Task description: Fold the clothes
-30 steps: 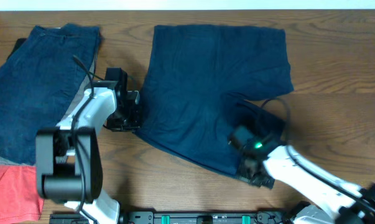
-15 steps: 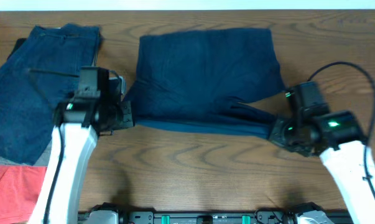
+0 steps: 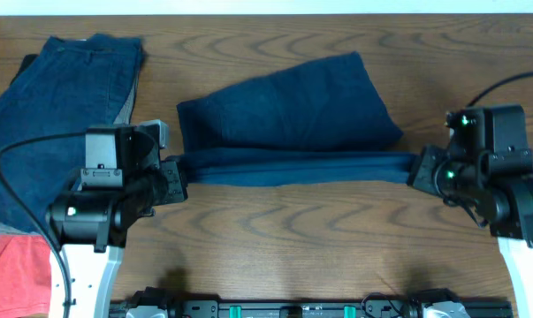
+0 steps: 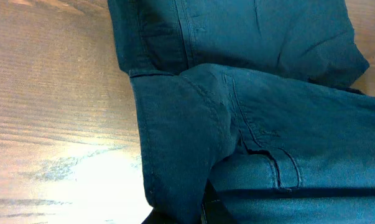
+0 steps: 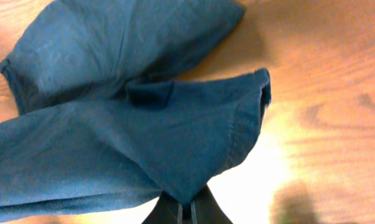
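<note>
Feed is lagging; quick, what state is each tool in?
Left tool: closed on one end of the navy shorts.
Right tool: closed on their other end.

My right gripper (image 5: 187, 210) sits at the bottom edge of the view, its two dark fingers pinched together on a hemmed corner of the navy shorts (image 5: 143, 143). The cloth fans out from my grip and runs off to the left. Another fold lies beyond it on the wooden table (image 5: 324, 93).
</note>
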Controlling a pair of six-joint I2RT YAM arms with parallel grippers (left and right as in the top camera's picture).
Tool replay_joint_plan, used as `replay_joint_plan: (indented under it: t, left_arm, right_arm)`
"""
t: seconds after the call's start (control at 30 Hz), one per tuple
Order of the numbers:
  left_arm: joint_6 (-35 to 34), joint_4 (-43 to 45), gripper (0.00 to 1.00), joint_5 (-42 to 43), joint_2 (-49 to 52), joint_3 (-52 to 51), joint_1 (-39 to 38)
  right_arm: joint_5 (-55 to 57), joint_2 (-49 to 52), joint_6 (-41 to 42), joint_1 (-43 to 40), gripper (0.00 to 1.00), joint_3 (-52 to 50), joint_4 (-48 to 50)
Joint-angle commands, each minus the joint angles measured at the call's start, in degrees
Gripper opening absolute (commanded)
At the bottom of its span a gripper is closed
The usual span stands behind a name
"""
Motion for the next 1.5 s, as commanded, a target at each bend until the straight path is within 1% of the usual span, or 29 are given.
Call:
replay_joint_plan:
  t: [0.0, 0.1, 0.2, 0.47, 0.83, 0.9, 0.93, 0.97, 1.0, 1.03, 1.07, 1.1, 1.13, 1.17, 1.3, 1.37, 1.47]
  left_arm:
    - [-0.7, 1.4, 0.06, -5.1, 2.4, 1.1, 1.0]
    - [-0.7, 4.2, 0.06, -5.3, 5.2, 1.1, 1.0]
    - [-0.7, 9.0, 0.06, -5.8, 8.8, 1.1, 1.1]
    - [-0.6, 26.7, 0.06, -10.9, 20.0, 1.1, 1.1]
    - [-0.7, 48.1, 0.06, -10.9, 36.5, 1.1, 1.0]
    - [-0.7, 51.9, 0.08, -10.9, 39.4, 1.1, 1.0]
    - [-0.7, 53.7, 0.15, -10.9, 40.7, 1.1, 1.0]
    - [-0.7, 55.1, 0.26, -10.9, 41.6, 1.1, 1.0]
    - [-0.7, 56.9, 0.40, -10.9, 42.7, 1.1, 1.0]
    - [-0.7, 58.1, 0.62, -10.9, 43.3, 1.1, 1.0]
    - [-0.7, 59.5, 0.81, -10.9, 44.0, 1.1, 1.1]
    - [-0.7, 60.7, 0.96, -10.9, 44.3, 1.1, 1.1]
    - [-0.6, 61.5, 0.98, -10.9, 44.4, 1.1, 1.1]
    - [-0.3, 62.2, 0.98, -10.9, 44.4, 1.1, 1.1]
    - [0.0, 63.0, 0.98, -10.9, 43.1, 1.5, 1.3]
    - [0.0, 61.2, 0.98, -10.9, 41.5, 1.7, 1.3]
    - [0.0, 56.8, 0.98, -10.9, 38.6, 1.7, 1.3]
  right_arm:
    - [8.4, 4.5, -2.8, -1.7, 0.01, 0.7, 2.3]
    - [8.8, 9.0, -3.8, -1.7, 0.01, 0.7, 6.1]
    - [10.2, 13.4, -4.2, -1.7, 0.01, 0.7, 10.7]
    - [11.3, 23.9, -8.3, -1.7, 0.01, 0.7, 27.6]
    - [10.4, 41.8, -8.6, -1.6, 0.01, 0.7, 46.8]
    - [9.6, 44.6, -8.7, -1.5, 0.02, 0.7, 50.0]
    - [9.6, 45.9, -8.7, -1.4, 0.06, 0.7, 51.7]
    - [9.6, 47.1, -8.7, -1.2, 0.10, 0.7, 53.3]
    - [9.6, 48.6, -9.2, -1.0, 0.19, 0.7, 55.7]
    - [9.6, 49.5, -9.6, -1.0, 0.33, 0.7, 57.3]
    - [9.6, 50.6, -10.1, -0.8, 0.54, 0.7, 59.2]
    - [9.6, 51.7, -10.2, -0.7, 0.77, 0.7, 61.2]
    - [9.6, 52.4, -10.1, -0.5, 0.90, 0.7, 62.4]
    - [9.6, 52.7, -10.1, -0.4, 0.99, 0.7, 63.0]
    - [9.6, 51.8, -10.2, -0.3, 0.99, 0.8, 63.2]
    - [8.9, 50.1, -10.5, -0.3, 0.99, 0.8, 61.7]
    - [4.8, 46.8, -13.4, -0.3, 0.99, 0.8, 58.9]
